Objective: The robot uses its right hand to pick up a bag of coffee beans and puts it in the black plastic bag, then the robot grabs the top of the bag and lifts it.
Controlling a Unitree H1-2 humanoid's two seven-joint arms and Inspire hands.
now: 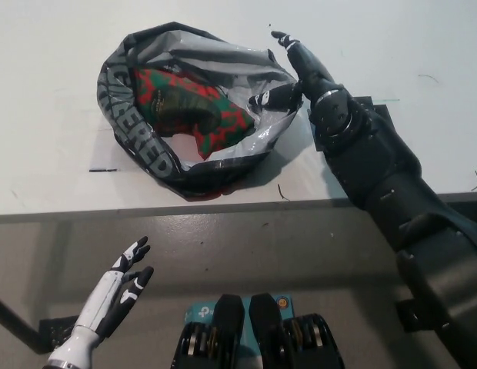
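A white table fills the upper part of the view, seen from steeply above; its front edge runs across the middle, with a grey-brown floor below it.

On the table, left of centre and near the front edge, lies a black plastic bag; it is crumpled low and its mouth gapes wide, facing upward; the outside is glossy black with large grey lettering along the left and front rim; the inner lining shows pale silver-grey, wrinkled and shiny, mostly on the far and right sides.

Inside the bag rests the bag of coffee beans; it is red with a dark green pattern and a dark panel in the middle; it lies tilted against the left inner wall, with its right end in plain view.

The black right hand reaches in from the lower right, its thick black arm crossing the table edge; the hand sits at the right rim of the plastic bag; the fingers are spread, one pointing away up the table, another bent toward the silver lining and touching or nearly touching it; whether it has pinched the plastic cannot be told.

A dark patch of tape shows on the table beside the arm.

The white left hand rests low at the lower left, over the floor, fingers loosely apart and holding nothing.
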